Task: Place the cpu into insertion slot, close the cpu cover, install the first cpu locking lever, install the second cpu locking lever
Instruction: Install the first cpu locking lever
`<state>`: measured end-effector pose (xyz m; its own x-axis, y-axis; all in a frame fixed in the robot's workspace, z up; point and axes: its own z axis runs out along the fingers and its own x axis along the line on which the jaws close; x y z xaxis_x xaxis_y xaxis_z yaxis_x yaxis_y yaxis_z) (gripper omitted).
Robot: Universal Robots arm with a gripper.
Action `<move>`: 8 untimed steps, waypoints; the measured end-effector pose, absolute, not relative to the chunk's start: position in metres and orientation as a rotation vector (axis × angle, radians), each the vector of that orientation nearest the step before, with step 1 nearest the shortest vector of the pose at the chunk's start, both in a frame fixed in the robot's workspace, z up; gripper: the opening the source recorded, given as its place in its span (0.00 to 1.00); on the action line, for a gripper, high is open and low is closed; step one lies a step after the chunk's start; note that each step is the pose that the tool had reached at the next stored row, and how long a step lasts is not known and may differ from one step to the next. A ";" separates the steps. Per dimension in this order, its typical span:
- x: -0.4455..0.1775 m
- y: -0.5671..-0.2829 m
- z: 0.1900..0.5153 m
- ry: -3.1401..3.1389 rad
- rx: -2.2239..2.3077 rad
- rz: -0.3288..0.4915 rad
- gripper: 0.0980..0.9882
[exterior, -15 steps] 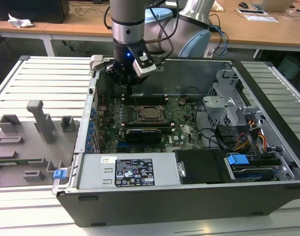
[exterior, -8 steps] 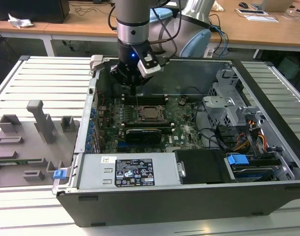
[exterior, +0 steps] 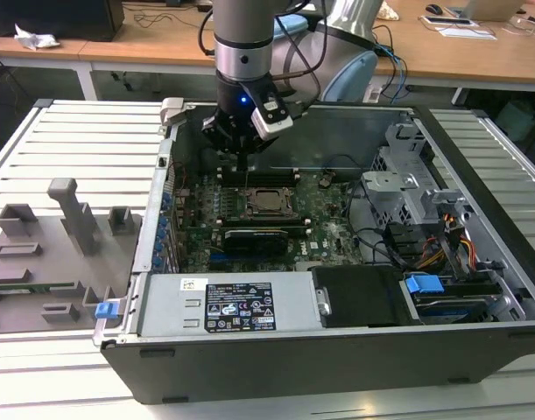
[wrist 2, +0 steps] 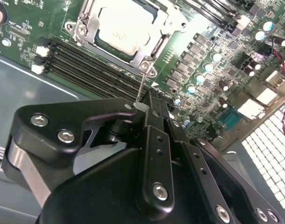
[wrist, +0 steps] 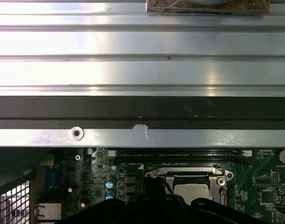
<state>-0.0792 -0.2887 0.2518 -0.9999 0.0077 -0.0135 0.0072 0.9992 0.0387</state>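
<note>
The cpu (wrist 2: 126,23) lies with its silvery top up in the insertion slot (exterior: 269,202) on the green board. The cpu cover (wrist 2: 162,29) lies flat around it as a metal frame. My gripper (wrist 2: 141,103) hangs just beyond the slot, close to the memory slots, and is shut on a thin wire cpu locking lever (wrist 2: 141,86) that stands nearly upright from the socket's corner screw (wrist 2: 147,66). In the exterior view the gripper (exterior: 242,160) is above the board's rear edge, with the lever (exterior: 247,178) reaching down toward the socket. The first wrist view also shows the cpu (wrist: 192,191).
Black memory slots (wrist 2: 86,60) run beside the socket. A long black card (exterior: 258,238) lies in front of it. The drive cage (exterior: 407,188) and cables fill the case's right, the power supply (exterior: 236,306) its front. A grey fixture tray (exterior: 48,245) sits outside, on the exterior view's left.
</note>
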 end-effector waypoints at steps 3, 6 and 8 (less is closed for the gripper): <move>-0.076 -0.289 0.251 3.127 0.012 0.061 0.01; -0.073 -0.289 0.251 3.127 0.012 0.060 0.01; -0.067 -0.289 0.249 3.127 0.012 0.060 0.01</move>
<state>-0.0666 -0.2886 0.2494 -0.9999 0.0079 -0.0136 0.0073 0.9992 0.0381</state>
